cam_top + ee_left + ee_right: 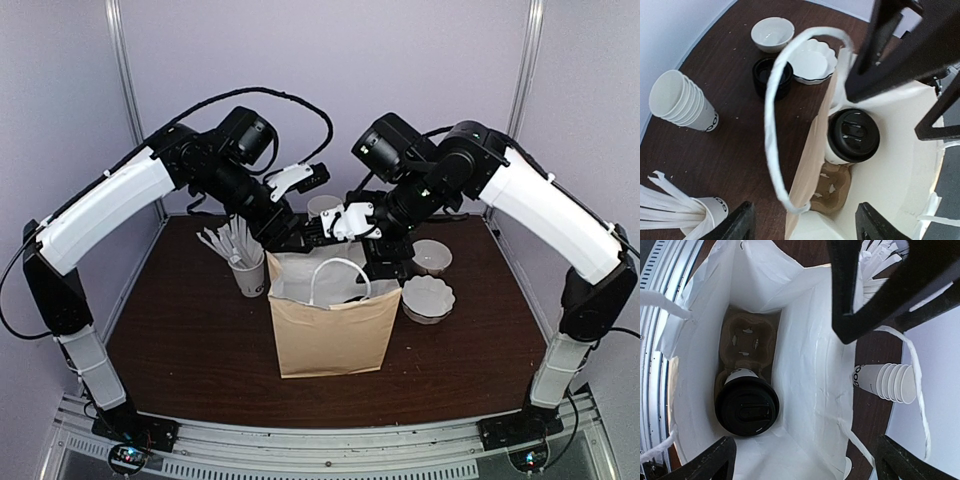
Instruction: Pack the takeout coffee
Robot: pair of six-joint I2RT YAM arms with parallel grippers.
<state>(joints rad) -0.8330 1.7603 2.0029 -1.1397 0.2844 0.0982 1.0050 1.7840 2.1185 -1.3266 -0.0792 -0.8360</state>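
Observation:
The takeout coffee, a white cup with a black lid (853,136), stands upright inside the brown paper bag (330,330) in a cardboard carrier (832,192). It also shows in the right wrist view (746,406), at the near end of the carrier (747,337). My left gripper (805,225) is open and empty above the bag's back left rim (300,238). My right gripper (805,462) is open and empty above the bag's mouth (385,262). Neither touches the cup. The bag's white rope handle (771,115) loops up in front of the left wrist camera.
A white cup full of straws (245,265) stands left of the bag. A nested stack of white cups (682,102) stands upright behind it. A small white bowl (432,257), a scalloped dish (428,298) and black lids (772,77) sit at the bag's right.

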